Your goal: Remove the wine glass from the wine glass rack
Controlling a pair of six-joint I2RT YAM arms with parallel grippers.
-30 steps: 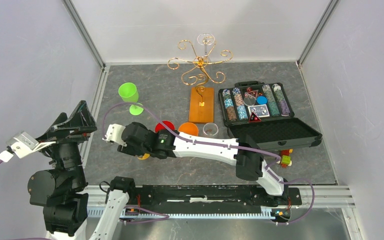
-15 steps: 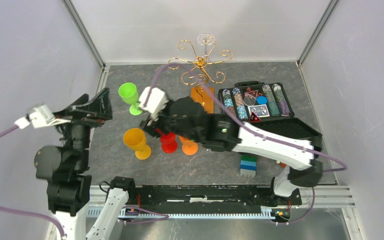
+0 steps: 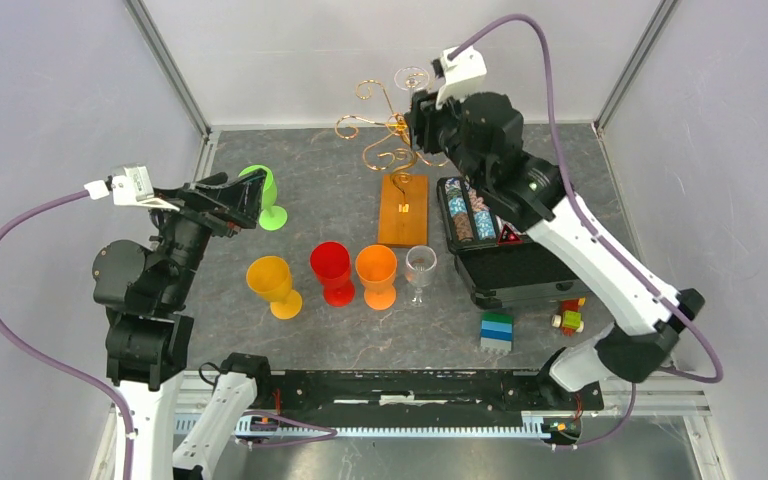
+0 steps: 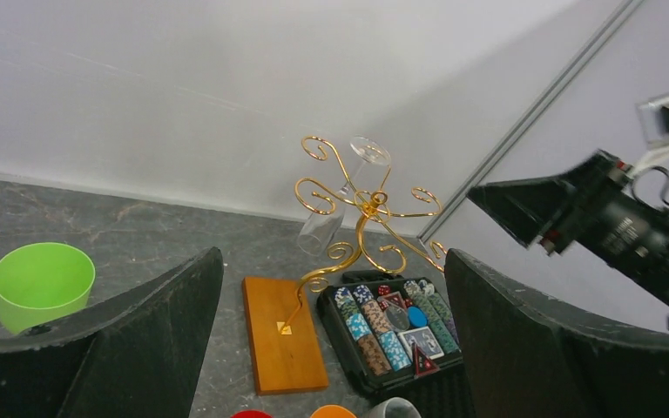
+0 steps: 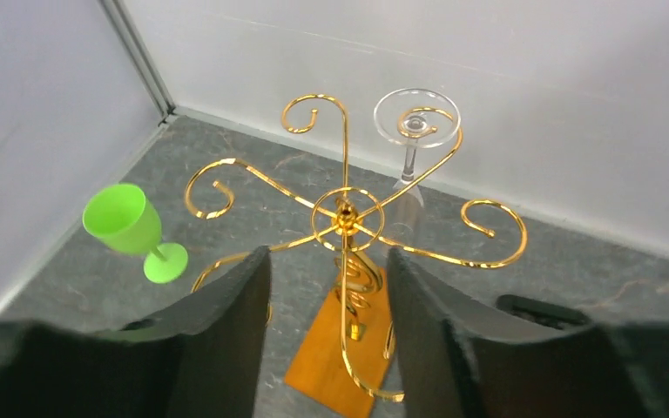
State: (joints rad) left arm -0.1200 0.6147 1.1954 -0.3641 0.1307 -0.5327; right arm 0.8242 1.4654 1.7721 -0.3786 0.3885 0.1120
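Far to the left of the wine glass rack (image 5: 346,213) the left arm stands folded upright, its forearm level and aimed at the rack. The left gripper (image 4: 333,257) is spread wide with nothing in it. A green goblet (image 5: 118,218) stands just beside its left finger, well left of the rack. In front of the rack's wooden base (image 3: 402,208) stands a row: yellow goblet (image 3: 268,277), red goblet (image 3: 330,266), orange goblet (image 3: 376,268) and a small clear glass (image 3: 420,264), all upright. The wine glass (image 5: 415,117) hangs on the rack's back right spiral arm, foot caught in the curl at the top. Its stem runs down, so the long axis is close to vertical, and the bowl opens downward. In the left wrist view it leans a little. The right arm reaches up and away from its base, forearm passing over the chip case (image 3: 520,265) to the right of the rack, wrist held high and about level, pointing towards the rack from the right. The right gripper (image 5: 327,257) is partly spread and empty, its fingers apart from the wire. Print on the chips and cards is too small to read.
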